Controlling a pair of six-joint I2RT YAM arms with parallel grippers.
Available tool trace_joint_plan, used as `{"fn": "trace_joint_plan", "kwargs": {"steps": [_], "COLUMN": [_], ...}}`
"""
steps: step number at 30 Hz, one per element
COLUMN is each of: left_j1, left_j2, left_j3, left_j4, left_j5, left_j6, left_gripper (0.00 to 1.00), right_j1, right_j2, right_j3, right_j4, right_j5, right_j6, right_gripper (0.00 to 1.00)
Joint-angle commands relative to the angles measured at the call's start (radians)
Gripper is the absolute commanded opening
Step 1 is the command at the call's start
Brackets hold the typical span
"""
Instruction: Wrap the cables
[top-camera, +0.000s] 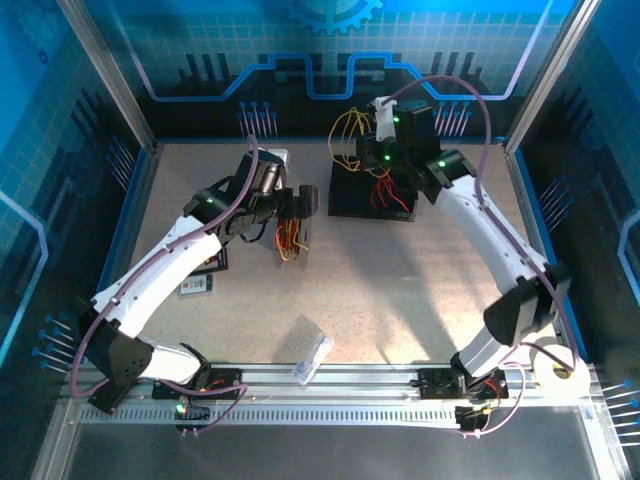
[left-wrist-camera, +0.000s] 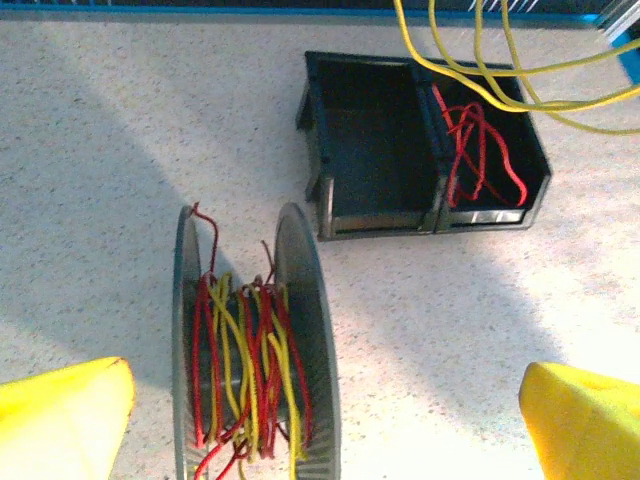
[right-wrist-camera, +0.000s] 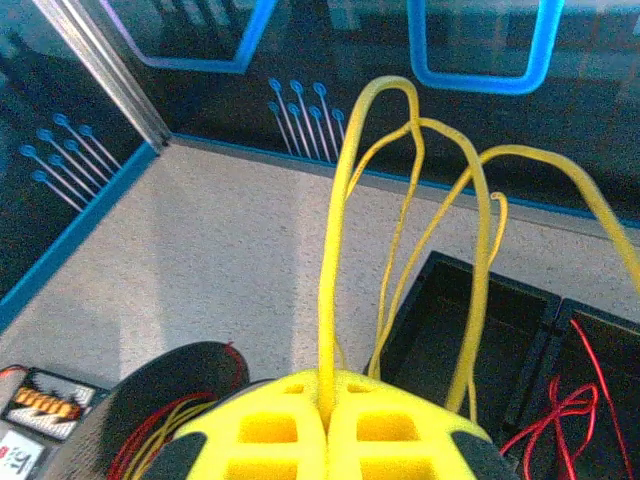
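Operator: From above, where are the cables and the grippers?

Observer: The left gripper (top-camera: 296, 203) hangs over a black spool (top-camera: 289, 238) at the table's middle left. The wound cables (top-camera: 287, 243), red and yellow, are on that spool. To the right and farther off, the right gripper (top-camera: 379, 152) is over a black bin (top-camera: 345, 203). The yellow cables (top-camera: 346, 133) loop out to its left, and the red cables (top-camera: 386, 190) lie in the bin's right side.

Operator: And the left wrist?

Observer: Its yellow fingers (left-wrist-camera: 62, 420) stand wide apart with nothing held. The spool (left-wrist-camera: 303, 300) stands on edge between them, closer to the left finger and clear of both. The wound cables (left-wrist-camera: 250, 370) wrap its core, and one red end sticks up. The two-compartment bin (left-wrist-camera: 370, 150) sits farther off to the right, with the red cables (left-wrist-camera: 478, 150) in its right compartment. The yellow cables (left-wrist-camera: 500, 72) hang across above it.

Operator: Right wrist?

Observer: The right gripper (right-wrist-camera: 328, 420) is clamped together on the yellow cables (right-wrist-camera: 338, 230), which rise from between the fingers and arch over toward the bin (right-wrist-camera: 470, 320). The red cables (right-wrist-camera: 572, 408) show at the lower right and the spool (right-wrist-camera: 170, 385) at the lower left.
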Motion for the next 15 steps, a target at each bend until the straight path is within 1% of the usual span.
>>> {"fn": "trace_joint_plan", "kwargs": {"steps": [1,6,9,12,15], "left_j1": [-0.003,0.007,0.032,0.067,0.097], "left_j2": [-0.060,-0.138,-0.171,-0.173,-0.158], "left_j3": [-0.028,-0.058,-0.074,-0.076,-0.079], "left_j4": [0.079,0.108,0.142,0.171,0.205], "left_j5": [0.068,0.140,0.258,0.393,0.527], "left_j6": [0.009,0.017,-0.015,-0.066,-0.122], "left_gripper": [0.99,0.99,0.99,0.97,0.93], "right_j1": [-0.010,-0.070,-0.133,-0.233,-0.339], "right_j2": [-0.107,-0.284,-0.389,-0.485,-0.555], "right_j3": [-0.078,-0.212,-0.318,-0.449,-0.577], "right_j4": [0.044,0.104,0.182,0.332,0.540], "right_j5": [-0.089,-0.293,-0.443,-0.624,-0.778], "right_j6": [0.018,0.034,0.095,0.226,0.410], "right_gripper": [0.00,0.00,0.00,0.00,0.00]}}
